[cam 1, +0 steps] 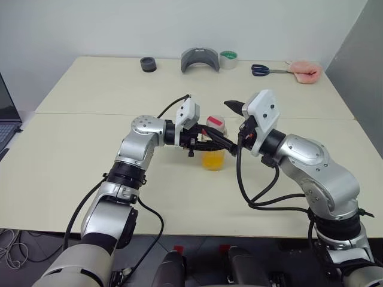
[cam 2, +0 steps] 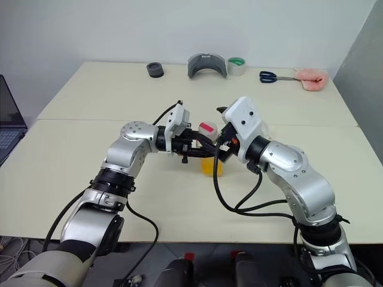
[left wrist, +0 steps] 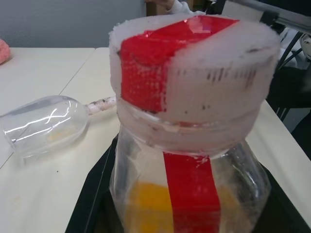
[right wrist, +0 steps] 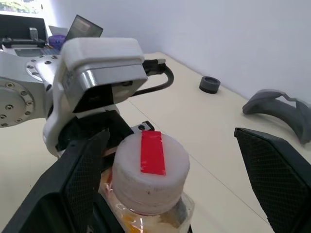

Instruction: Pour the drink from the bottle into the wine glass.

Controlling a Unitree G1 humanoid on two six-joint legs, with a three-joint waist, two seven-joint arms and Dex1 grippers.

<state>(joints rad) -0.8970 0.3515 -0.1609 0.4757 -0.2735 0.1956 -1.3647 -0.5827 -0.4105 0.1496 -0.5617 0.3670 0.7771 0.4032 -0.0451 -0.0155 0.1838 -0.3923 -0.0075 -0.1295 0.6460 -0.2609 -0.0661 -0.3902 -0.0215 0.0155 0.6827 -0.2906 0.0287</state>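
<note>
Plainly, with the left gripper [cam 1: 206,143] clamping the small clear red-striped bottle [cam 1: 213,149] above the table and the right gripper [right wrist: 170,170] spread around its white cap [right wrist: 150,167], a careless twist could spill orange drink [cam 1: 213,159], since the clear wine glass [left wrist: 46,124] lies toppled nearby.

Your robot's arms [cam 1: 136,149] were brushed silver metal with rounded joints and black rings between the segments; black cables [cam 1: 254,194] looped loosely alongside each forearm; each wrist carried a boxy white camera housing [cam 1: 263,110]; the fingers [right wrist: 272,174] were matte black with a fine gridded texture.
</note>
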